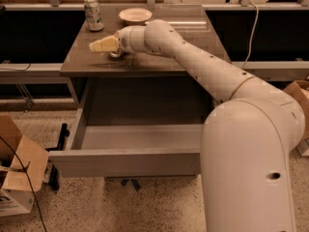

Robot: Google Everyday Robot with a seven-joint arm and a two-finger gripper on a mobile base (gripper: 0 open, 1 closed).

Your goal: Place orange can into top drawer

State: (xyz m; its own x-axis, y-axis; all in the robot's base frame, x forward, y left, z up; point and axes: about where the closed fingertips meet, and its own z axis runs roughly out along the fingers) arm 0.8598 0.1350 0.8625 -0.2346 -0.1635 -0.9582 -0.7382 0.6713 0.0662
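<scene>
My gripper (100,46) is low over the left part of the grey table's top (159,57), pointing left, with my arm reaching in from the right. A small round shiny object (115,55), probably the orange can, shows just below the gripper's wrist and is mostly hidden by it. The top drawer (125,161) is pulled wide open below the tabletop, and the visible part of its inside is bare. My arm covers the drawer's right side.
A silvery can with green markings (92,14) stands at the table's back left. A shallow pale bowl (135,15) sits at the back middle. A cardboard box (19,178) stands on the floor at the left, with a cable (251,28) at the right.
</scene>
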